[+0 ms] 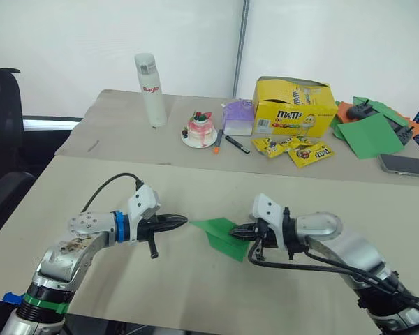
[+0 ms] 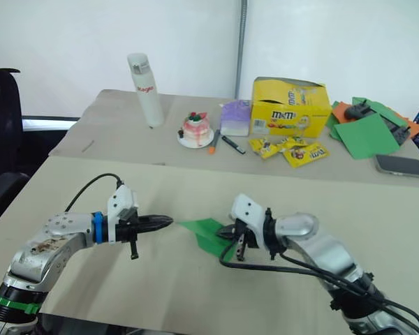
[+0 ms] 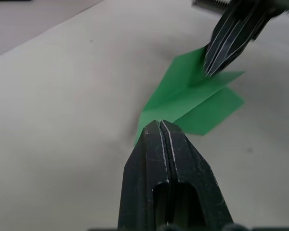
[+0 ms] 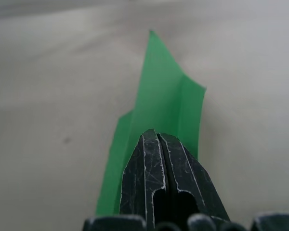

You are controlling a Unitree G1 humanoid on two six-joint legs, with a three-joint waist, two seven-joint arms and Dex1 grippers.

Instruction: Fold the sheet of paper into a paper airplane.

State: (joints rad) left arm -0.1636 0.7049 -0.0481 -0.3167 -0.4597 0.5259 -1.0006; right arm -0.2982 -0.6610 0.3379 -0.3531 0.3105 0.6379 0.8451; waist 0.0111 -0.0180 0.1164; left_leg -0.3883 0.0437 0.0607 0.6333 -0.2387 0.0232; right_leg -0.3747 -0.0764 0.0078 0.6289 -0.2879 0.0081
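Paper airplane (image 1: 222,236), a green pointed wedge on the counter (image 1: 195,188), right end effector (image 1: 241,229) clenched on its wide end, left end effector (image 1: 181,221) clenched empty near its pointed tip

Two beige tables (image 1: 195,286) set end to end, seam between them, plain white wall (image 1: 77,42) behind, grey vertical pole (image 1: 241,42) against it, black chair (image 1: 0,132) beside near table's left edge.
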